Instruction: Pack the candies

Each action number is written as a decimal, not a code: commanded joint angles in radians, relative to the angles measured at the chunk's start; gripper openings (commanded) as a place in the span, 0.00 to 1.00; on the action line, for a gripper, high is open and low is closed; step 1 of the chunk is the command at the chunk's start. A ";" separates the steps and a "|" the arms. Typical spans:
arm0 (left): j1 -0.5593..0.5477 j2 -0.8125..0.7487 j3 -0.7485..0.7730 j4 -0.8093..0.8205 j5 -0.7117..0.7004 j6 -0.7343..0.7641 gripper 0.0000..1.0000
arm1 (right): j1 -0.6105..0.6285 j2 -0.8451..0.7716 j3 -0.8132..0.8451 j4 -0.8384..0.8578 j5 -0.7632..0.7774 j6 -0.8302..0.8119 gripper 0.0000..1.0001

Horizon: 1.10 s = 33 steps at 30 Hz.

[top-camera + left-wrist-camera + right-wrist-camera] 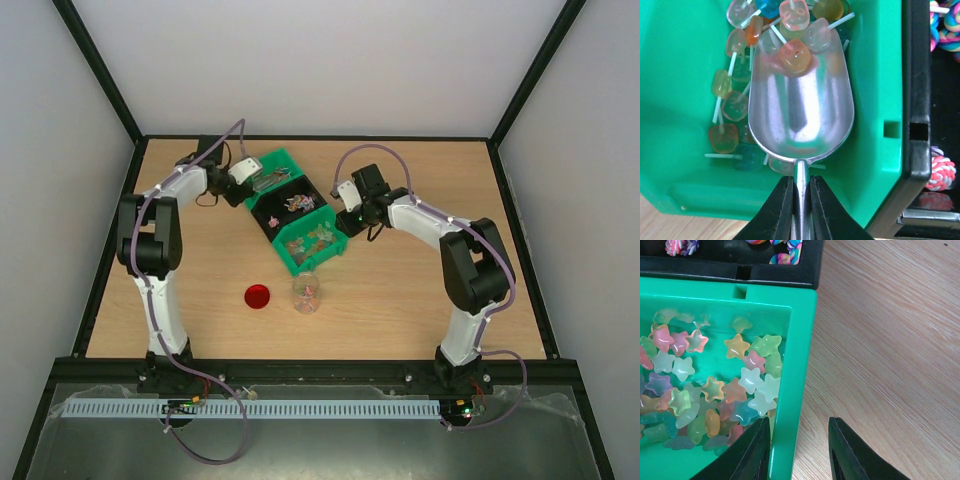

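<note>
**Jaws clamped on scoop (800, 100), other pair spread over a bin wall**

Nearest the bases, a clear jar (306, 293) stands beside its red lid (258, 296), likely waiting to be filled. Just beyond, the right gripper (799, 426) straddles the wall of the near green bin (800, 340), fingers apart and gripping nothing, probably to steady it. Star candies (750, 380) lie inside. Farther off, the left gripper (801, 200) pinches the scoop's handle tight. The bowl is laid among stick candies (722, 137) in the far green bin (670, 100), with a few at its tip.
</note>
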 commanded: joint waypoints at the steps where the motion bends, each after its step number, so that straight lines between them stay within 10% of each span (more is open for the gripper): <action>1: 0.035 -0.030 -0.076 -0.010 0.113 -0.018 0.02 | -0.005 -0.032 -0.005 -0.005 0.026 -0.006 0.33; 33: 0.135 -0.231 -0.396 0.413 0.253 -0.114 0.02 | -0.005 -0.013 0.003 -0.013 0.030 0.000 0.33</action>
